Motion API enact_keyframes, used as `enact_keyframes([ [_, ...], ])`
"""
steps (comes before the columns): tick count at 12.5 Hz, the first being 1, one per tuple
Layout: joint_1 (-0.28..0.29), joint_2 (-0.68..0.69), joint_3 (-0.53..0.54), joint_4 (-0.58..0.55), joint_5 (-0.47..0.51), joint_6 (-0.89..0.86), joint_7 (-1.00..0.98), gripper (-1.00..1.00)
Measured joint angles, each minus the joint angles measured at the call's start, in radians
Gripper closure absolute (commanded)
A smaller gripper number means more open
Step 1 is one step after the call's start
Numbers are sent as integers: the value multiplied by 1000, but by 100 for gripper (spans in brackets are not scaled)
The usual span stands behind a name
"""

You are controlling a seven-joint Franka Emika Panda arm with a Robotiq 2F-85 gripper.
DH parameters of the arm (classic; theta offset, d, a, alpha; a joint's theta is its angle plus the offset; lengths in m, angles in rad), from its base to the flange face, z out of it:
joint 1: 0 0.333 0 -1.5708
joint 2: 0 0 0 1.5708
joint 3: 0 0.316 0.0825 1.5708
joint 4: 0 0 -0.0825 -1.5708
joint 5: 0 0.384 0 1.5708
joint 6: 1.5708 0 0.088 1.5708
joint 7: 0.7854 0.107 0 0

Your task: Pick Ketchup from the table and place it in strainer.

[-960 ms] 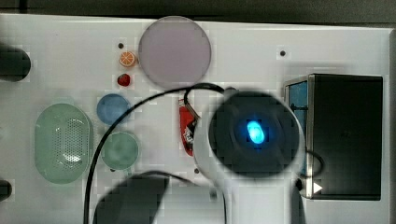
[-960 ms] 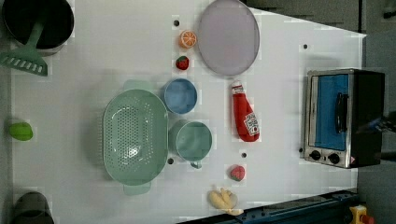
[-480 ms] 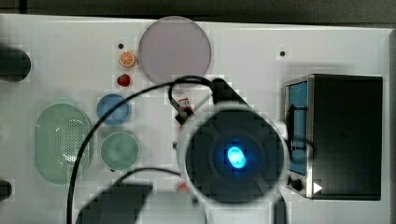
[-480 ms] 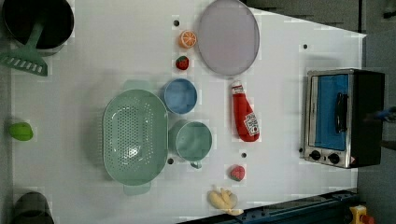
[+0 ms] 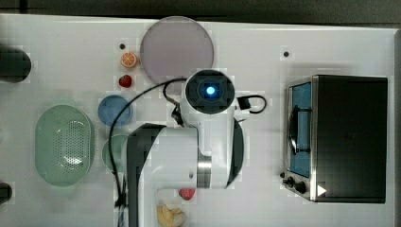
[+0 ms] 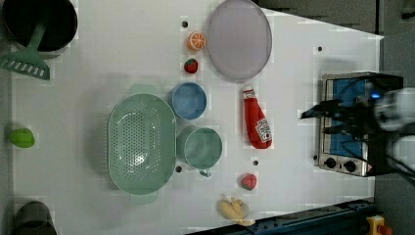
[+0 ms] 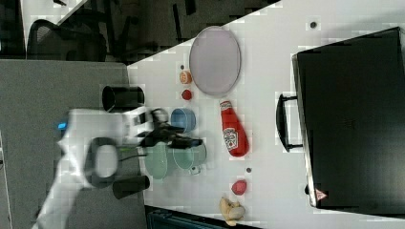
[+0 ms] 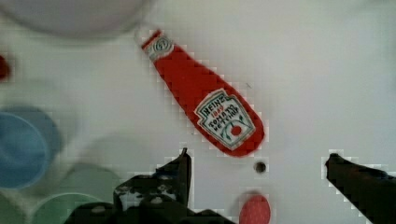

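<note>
The ketchup (image 6: 257, 122) is a slim red bottle that lies flat on the white table, its whitish cap toward the purple plate (image 6: 238, 38). The right view shows the ketchup (image 7: 233, 129) too. In the wrist view the ketchup (image 8: 205, 98) lies just beyond my fingertips. My gripper (image 8: 259, 161) is open above the table with nothing between its fingers. From above, my arm (image 5: 209, 90) covers the bottle. The strainer (image 6: 113, 142), a pale mint-green perforated oval, sits at the left view's left, apart from the bottle. The strainer (image 5: 42, 142) holds nothing.
A blue bowl (image 6: 189, 100) and a green cup (image 6: 200, 147) stand between strainer and ketchup. A toaster oven (image 6: 347, 122) is at the left view's right. A red lump (image 6: 248, 181), a yellow piece (image 6: 234, 209), a strawberry (image 6: 191, 65) and an orange slice (image 6: 196, 41) lie nearby.
In the top view my arm has swung left and upward and now covers the ketchup. In the left view it has come in from the right edge. The gripper stays open.
</note>
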Motion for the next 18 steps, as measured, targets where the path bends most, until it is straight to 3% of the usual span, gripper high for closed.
enact_keyframes([
  [8, 16, 159, 2, -115, -10, 307, -451, -100],
  [12, 13, 252, -1, -104, -66, 402, -512, -100],
  [18, 22, 430, -5, -123, -72, 493, -538, -100],
])
